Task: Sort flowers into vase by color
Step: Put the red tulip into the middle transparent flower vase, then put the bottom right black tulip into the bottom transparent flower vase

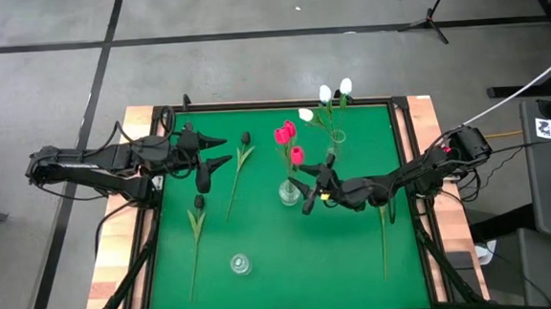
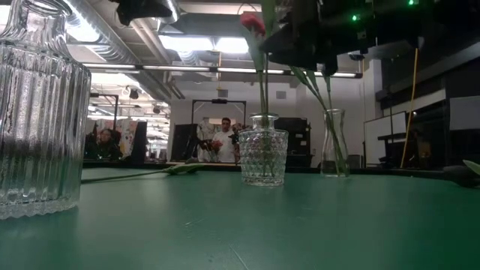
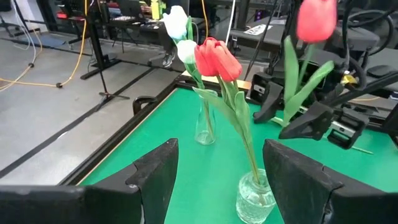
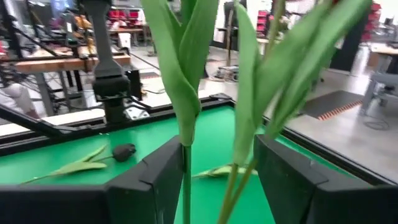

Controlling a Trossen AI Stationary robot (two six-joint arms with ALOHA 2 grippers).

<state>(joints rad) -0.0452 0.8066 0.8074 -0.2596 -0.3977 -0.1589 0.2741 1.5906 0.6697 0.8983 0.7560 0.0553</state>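
On the mat, whites and reds stand in vases, darks lie unsorted; right gripper open around red stems, left gripper open, empty.

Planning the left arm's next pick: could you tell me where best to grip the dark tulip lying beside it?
Grip the dark tulip mid-stem, coming straight down from above. It lies flat on the green mat, its thin stem bare below the leaves and clear of the neighbouring flowers.

Three vases — three pink-red tulips, three white tulips, three dark tulips — two arms
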